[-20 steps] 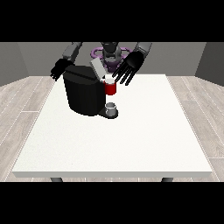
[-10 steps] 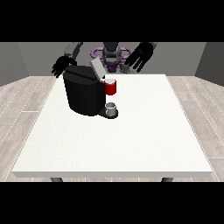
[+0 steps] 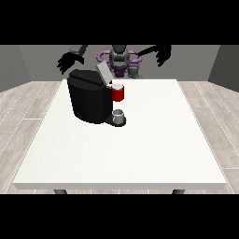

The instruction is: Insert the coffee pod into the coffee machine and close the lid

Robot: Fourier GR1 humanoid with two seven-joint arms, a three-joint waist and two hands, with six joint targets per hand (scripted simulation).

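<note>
The black coffee machine (image 3: 91, 99) stands on the white table (image 3: 140, 144) at the back left. Its grey lid (image 3: 103, 73) is tilted up. A red thing at the machine (image 3: 118, 93) sits at its front, and a grey thing (image 3: 119, 115) rests on its base below. The hand at the view's left (image 3: 69, 60) hovers above and behind the machine with its fingers spread. The hand at the view's right (image 3: 163, 55) is raised high, well to the right of the machine, with fingers spread and holding nothing.
The robot's torso (image 3: 120, 58) is behind the table's far edge. Grey wooden floor surrounds the table on all sides.
The hand at the view's right has moved up and to the right, away from the machine's top. The hand at the view's left has risen a little.
</note>
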